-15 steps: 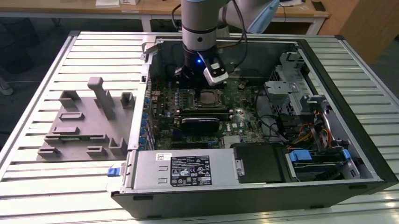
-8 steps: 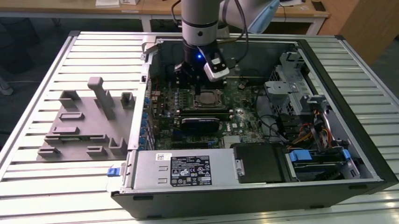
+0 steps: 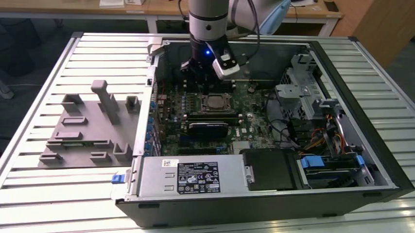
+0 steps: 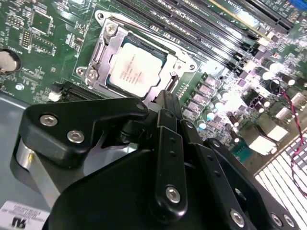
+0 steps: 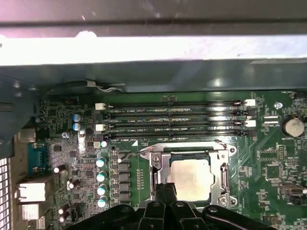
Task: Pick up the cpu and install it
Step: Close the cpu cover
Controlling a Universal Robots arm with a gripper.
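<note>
Fingers [image 4: 169,106] pressed together, empty, near edge of cpu [image 4: 135,72] seated in socket frame [image 4: 98,56]

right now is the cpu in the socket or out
In: the cpu lies flat inside the metal socket frame on the motherboard.

A robotics lab or workshop: an open computer case [image 3: 259,213] on a slatted metal desk [image 3: 58,194], wooden desks [image 3: 162,7] behind.
</note>
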